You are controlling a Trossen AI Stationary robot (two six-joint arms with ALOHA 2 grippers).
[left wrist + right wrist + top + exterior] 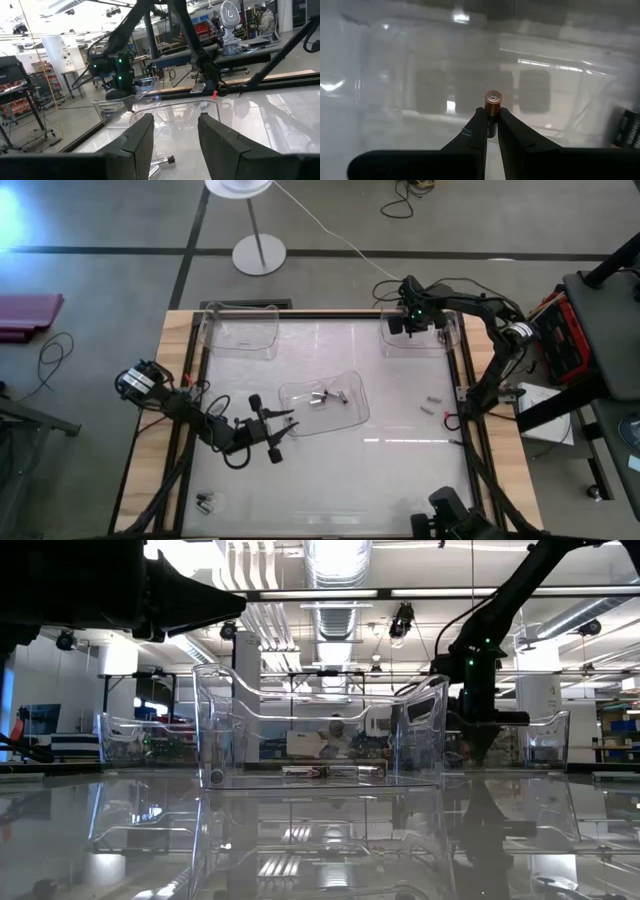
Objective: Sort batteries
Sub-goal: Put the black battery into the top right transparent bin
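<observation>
three clear plastic trays sit on the glossy white worktop [400,480]: one tray [240,328] at the far left corner, one tray [420,340] at the far right corner, and a third tray [325,402] near the middle, turned a little askew. a wooden border [150,430] frames the worktop. on the floor beyond the far edge stands a white lamp [240,186] on a round base [259,253], its white cable [330,230] trailing right. a purple mat [28,312] lies on the floor off the left side.

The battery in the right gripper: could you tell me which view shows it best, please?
The right wrist view: the battery fills the centre, pinched end-on in the right gripper. The high view shows only that gripper over the far right tray; the low and left wrist views don't resolve it.
</observation>
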